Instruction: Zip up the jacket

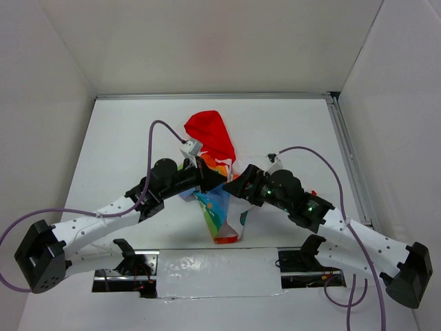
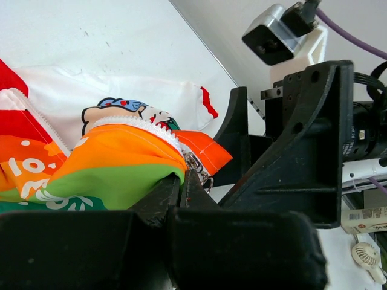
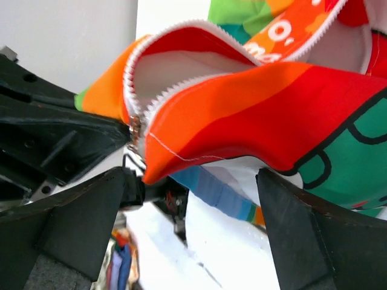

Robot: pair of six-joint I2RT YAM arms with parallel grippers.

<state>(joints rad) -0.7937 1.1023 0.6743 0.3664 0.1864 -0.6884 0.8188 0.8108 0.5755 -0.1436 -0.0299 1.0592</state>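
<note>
Two arms, the left arm [image 1: 96, 222] and the right arm [image 1: 358, 238], are stretched toward the middle of the white table [image 1: 124, 131], and the jacket [image 1: 219, 207] is between their ends. In the top view the jacket is a crumpled heap near the centre of the table. Its red hood [image 1: 210, 134] is on the far side, and its rainbow-striped part points toward the arm bases.

The left tool [image 2: 181, 181] is closed on the jacket. In the left wrist view its two fingers [image 2: 158, 196] stand almost together, and an orange and green fold of the fabric comes out from between them. The metal zipper slider [image 2: 195, 163] sits just beside this grip, at the end of a curved row of white zipper teeth [image 2: 136, 124]. Behind the fold lies the white body of the jacket with a cartoon print [image 2: 121, 109] and a red trim.

The right tool [image 3: 195, 181] is open, with its fingers [image 3: 78, 223] wide apart. In the right wrist view the red and orange fabric hangs above the gap between them. A pointed orange corner comes just beside the finger on the left side of that view, and I cannot tell if it touches. At this place the two rows of teeth are apart and form a loop. They meet only at the slider, which is just beside the black body of the left tool.
</note>
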